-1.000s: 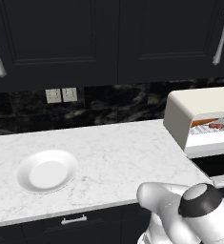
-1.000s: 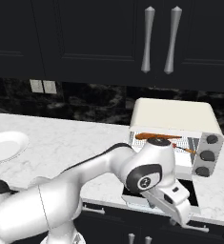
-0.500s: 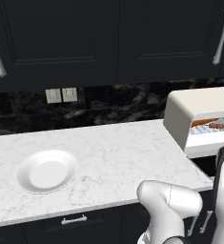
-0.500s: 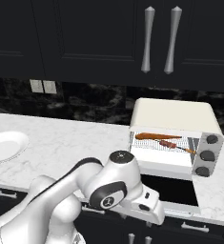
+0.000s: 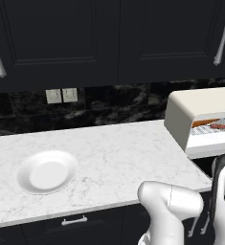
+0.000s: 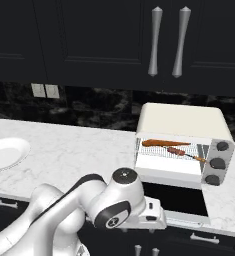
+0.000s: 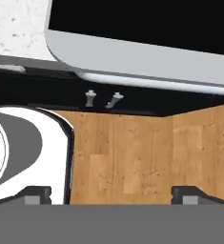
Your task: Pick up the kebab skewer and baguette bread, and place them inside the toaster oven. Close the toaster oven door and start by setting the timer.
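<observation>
Gripper (image 7: 116, 194) first: how does it stand?
— Spread as wide as it goes, nothing between the fingertips (image 7: 37, 192). It sits low, in front of the cabinets and out past the counter's edge.

Door next. Where is it from the hand?
— The toaster oven door (image 6: 176, 197) is dropped open and sticks out flat past the counter (image 6: 79, 150). The hand looks down at it: dark glass with a pale rim (image 7: 132, 57) lies ahead of the fingertips, and the rim's long line runs across them from side to side.

So the push goes which way?
— Upward and back towards the oven, I'd judge, with the fingers coming up under that free edge. They are near it but not touching.

And the food?
— Both pieces lie on the rack inside the toaster oven (image 6: 181, 117). The baguette bread (image 6: 164, 143) is at the back, and the kebab skewer (image 6: 181, 151) is just in front of it, angled towards the knobs (image 6: 218, 163).

Which knob is the timer?
— I cannot tell. There are three in a column on the right face.

Anything beyond?
— A white plate (image 5: 47, 171), well off to the left.
</observation>
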